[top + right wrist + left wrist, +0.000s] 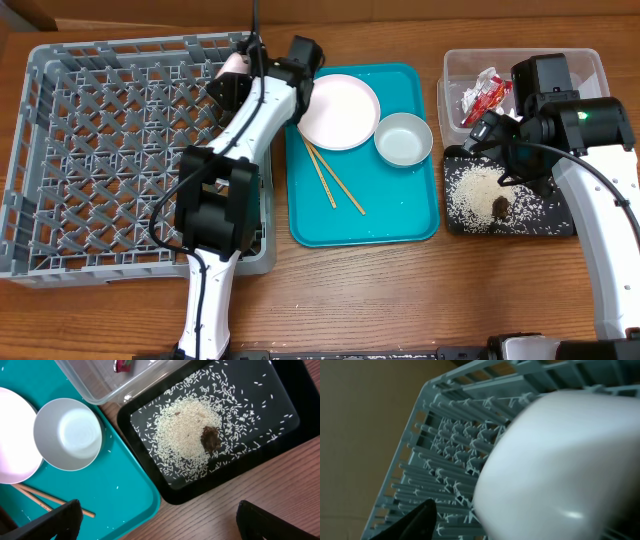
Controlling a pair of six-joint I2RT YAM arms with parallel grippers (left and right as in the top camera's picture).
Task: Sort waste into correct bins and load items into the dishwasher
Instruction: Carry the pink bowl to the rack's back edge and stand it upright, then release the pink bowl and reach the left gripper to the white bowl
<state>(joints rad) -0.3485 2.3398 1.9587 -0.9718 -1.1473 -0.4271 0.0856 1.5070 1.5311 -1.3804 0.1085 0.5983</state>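
Right wrist: rice (182, 435) w/ brown lump (211, 438) in black tray (280, 455).

Wooden table (400, 300), grey dish rack (60, 200), teal tray (400, 215), clear tub (455, 70), black tray (560, 225)

A: Left arm (240, 130): white shell links, black joint housings, black cable looped beside the lower housing

B: Right arm (590, 190): same white links, black blocks at the wrist, small green light lit on the dark housing, thin black cable curving off it

A: Right gripper (157, 522) fingers (50, 522): matte black, blunt
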